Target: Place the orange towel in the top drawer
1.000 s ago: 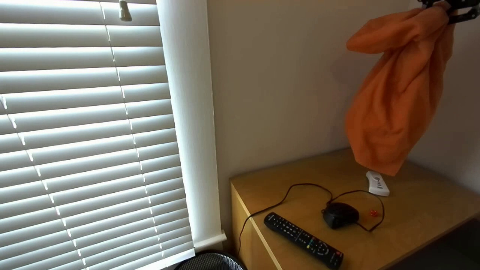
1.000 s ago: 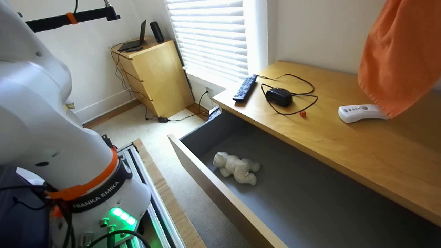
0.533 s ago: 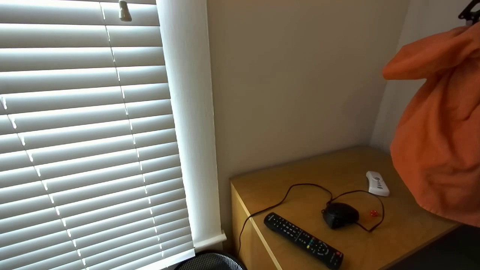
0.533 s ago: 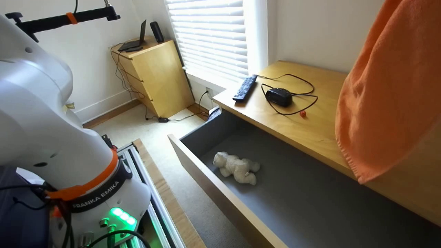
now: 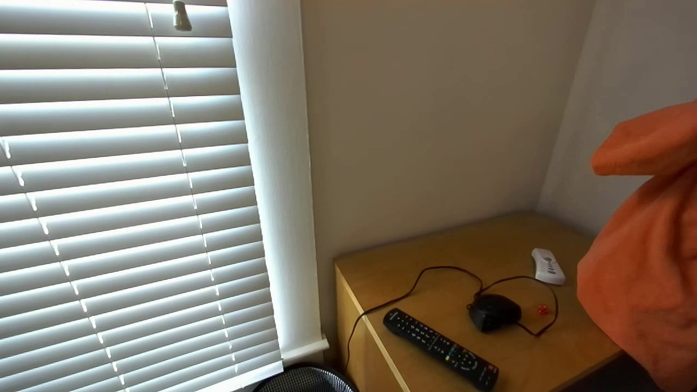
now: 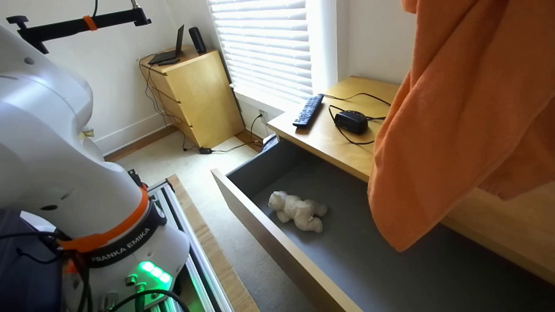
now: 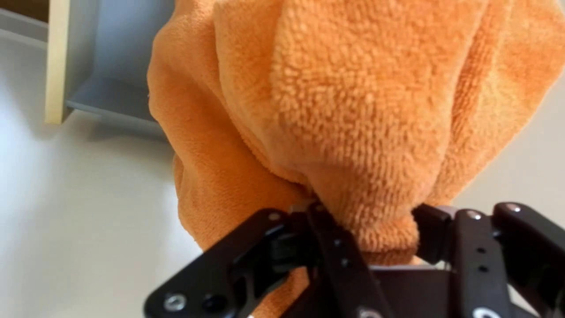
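Note:
The orange towel (image 6: 459,143) hangs in loose folds at the right in both exterior views; it also shows at the right edge of an exterior view (image 5: 648,283). In the wrist view the towel (image 7: 366,101) fills the middle, its bunched part between the fingers. My gripper (image 7: 373,221) is shut on it; the gripper itself is out of frame in both exterior views. The top drawer (image 6: 277,242) stands pulled open. The towel's lowest corner appears over the drawer's inside, in front of the dresser's edge; its height above the drawer floor cannot be told.
A white teddy bear (image 6: 299,210) lies in the drawer's window-side end. On the wooden dresser top (image 5: 414,250) are a black remote (image 5: 441,348), a black corded device (image 5: 494,312), a red die (image 5: 543,309) and a white controller (image 5: 548,267).
The towel has moved from above the dresser top, near the white controller, forward and lower to over the open drawer. The gripper has left the exterior view and still holds it.

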Tool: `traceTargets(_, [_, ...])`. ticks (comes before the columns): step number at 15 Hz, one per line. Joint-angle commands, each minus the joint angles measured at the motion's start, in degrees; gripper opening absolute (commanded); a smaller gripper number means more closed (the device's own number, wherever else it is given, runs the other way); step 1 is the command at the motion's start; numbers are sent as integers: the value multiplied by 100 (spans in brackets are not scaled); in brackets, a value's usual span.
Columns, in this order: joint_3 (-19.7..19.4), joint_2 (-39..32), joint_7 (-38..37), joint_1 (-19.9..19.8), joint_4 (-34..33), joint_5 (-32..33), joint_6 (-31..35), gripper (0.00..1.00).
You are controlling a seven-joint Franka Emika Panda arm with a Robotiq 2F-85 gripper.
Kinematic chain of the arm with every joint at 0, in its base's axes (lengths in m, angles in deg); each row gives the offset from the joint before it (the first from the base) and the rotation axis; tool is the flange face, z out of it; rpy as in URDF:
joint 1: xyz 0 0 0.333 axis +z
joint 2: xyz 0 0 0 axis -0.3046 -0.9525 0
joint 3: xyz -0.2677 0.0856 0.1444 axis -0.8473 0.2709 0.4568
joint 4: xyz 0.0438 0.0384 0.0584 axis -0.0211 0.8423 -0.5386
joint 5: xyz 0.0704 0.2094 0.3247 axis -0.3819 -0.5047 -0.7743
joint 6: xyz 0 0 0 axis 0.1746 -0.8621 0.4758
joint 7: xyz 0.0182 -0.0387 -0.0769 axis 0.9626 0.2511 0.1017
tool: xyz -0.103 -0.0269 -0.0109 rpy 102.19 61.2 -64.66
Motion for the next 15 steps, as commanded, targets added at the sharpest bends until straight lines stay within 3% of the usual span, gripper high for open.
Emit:
traceTargets(1, [30, 177, -301, -174, 338, 327, -330, 6])
traceTargets(6, [-82, -44, -497, -296, 702, 173, -434, 6])
traceTargets(15, [-264, -819, -1056, -370, 1139, 285, 172, 6])
